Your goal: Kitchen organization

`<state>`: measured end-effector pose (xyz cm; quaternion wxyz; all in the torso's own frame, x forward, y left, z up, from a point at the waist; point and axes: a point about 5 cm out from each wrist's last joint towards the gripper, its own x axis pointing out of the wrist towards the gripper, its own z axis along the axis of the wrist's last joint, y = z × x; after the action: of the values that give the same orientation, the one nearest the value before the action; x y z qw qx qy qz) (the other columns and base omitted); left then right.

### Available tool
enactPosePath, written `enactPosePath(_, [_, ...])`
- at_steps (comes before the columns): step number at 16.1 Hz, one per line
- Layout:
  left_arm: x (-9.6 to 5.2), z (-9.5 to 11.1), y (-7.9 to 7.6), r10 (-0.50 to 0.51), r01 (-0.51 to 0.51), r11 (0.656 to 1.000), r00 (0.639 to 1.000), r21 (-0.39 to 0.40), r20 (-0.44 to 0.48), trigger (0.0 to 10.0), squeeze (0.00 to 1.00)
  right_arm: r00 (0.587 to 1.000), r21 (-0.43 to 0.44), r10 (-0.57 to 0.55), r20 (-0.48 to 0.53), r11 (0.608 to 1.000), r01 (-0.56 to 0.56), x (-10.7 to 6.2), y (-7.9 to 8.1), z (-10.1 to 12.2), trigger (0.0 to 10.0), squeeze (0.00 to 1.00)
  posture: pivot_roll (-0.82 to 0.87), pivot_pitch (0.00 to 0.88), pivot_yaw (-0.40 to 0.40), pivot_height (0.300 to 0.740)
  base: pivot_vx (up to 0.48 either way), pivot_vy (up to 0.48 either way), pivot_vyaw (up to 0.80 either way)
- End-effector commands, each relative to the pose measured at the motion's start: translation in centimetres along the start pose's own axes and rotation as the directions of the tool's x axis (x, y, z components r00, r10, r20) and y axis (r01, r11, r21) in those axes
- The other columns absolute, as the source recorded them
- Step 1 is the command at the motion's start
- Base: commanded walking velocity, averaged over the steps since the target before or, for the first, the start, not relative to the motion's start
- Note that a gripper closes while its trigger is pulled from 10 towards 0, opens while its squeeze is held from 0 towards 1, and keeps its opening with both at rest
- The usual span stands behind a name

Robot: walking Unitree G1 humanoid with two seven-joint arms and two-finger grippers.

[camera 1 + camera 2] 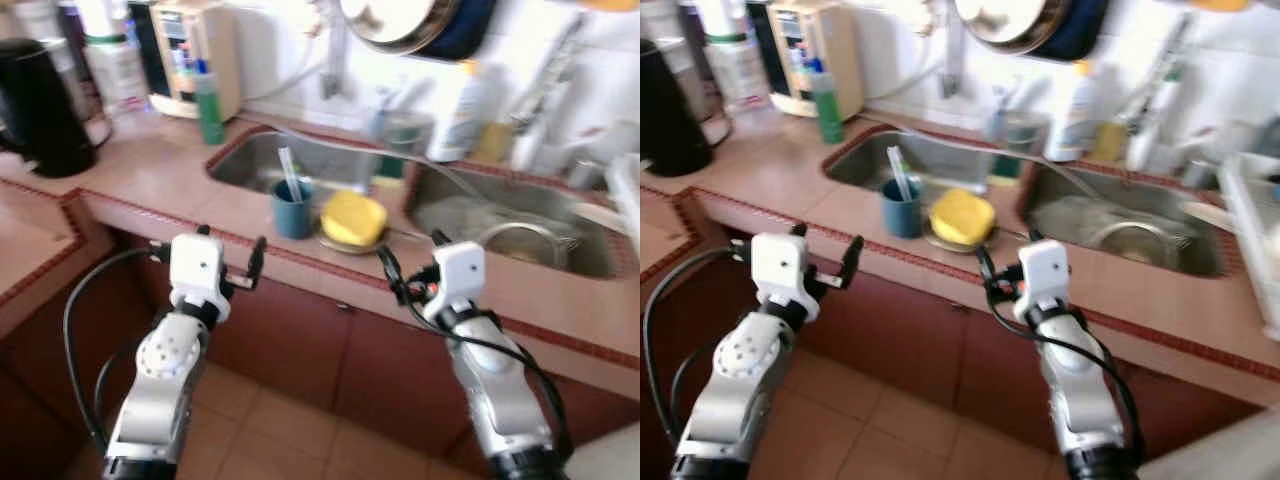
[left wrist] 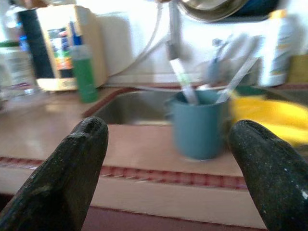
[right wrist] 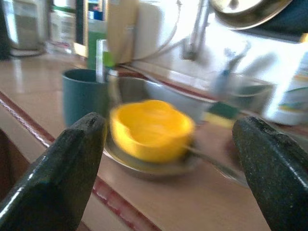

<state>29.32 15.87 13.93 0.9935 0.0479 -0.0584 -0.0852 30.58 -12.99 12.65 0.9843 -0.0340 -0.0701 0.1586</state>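
Observation:
A blue cup (image 1: 292, 208) holding a few upright utensils stands on the tiled counter strip in front of the left sink basin. Right beside it, a yellow bowl-shaped piece (image 1: 353, 218) rests on a small metal plate (image 3: 144, 166). My left gripper (image 1: 232, 250) hovers open in front of the counter edge, short of the cup (image 2: 197, 125) and pointing at it. My right gripper (image 1: 412, 252) is also open with nothing in it. It stays just off the counter edge, facing the yellow piece (image 3: 151, 127).
A black kettle (image 1: 40, 100), a green bottle (image 1: 210, 105) and a white appliance (image 1: 190, 55) stand at the back left. The right basin holds a metal bowl (image 1: 520, 240). Bottles (image 1: 455, 115) line the back ledge; a pan (image 1: 400, 20) hangs above. Brown cabinet doors (image 1: 290, 350) are below.

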Motion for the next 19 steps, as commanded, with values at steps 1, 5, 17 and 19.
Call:
enactPosePath(1, [0.2, 0.3, 0.0, 0.000, 0.000, 1.000, 1.000, -0.003, 0.011, 10.0, 0.00, 1.000, -0.002, -0.008, 0.000, 1.000, 0.008, 0.1, -0.3, 0.2, 10.0, 0.00, -0.03, 0.001, -0.024, 0.740, 0.345, 0.000, -0.74])
enactPosePath(5, [0.3, 0.3, 0.1, 0.003, -0.003, 1.000, 1.000, -0.003, 0.012, 10.0, 0.00, 1.000, -0.006, -0.010, -0.003, 1.000, 0.010, 0.1, -0.4, 0.1, 10.0, 0.00, -0.03, 0.002, -0.024, 0.740, 0.350, 0.000, -0.74])
enactPosePath(17, [-0.1, 2.3, -0.1, -0.039, 0.049, 0.996, 0.990, -0.073, 0.138, 10.0, 0.00, 1.000, -0.011, 0.004, 0.020, 1.000, -0.004, 0.2, -0.3, 0.4, 10.0, 0.00, -0.04, 0.020, -0.024, 0.740, 0.056, 0.000, -0.06])
enactPosePath(19, [0.1, 3.0, -0.6, -0.093, 0.100, 0.994, 0.983, -0.036, 0.161, 10.0, 0.00, 1.000, -0.014, 0.005, 0.022, 1.000, -0.004, 0.3, -0.4, 0.5, 10.0, 0.00, -0.04, 0.023, -0.023, 0.740, 0.000, 0.000, 0.00])
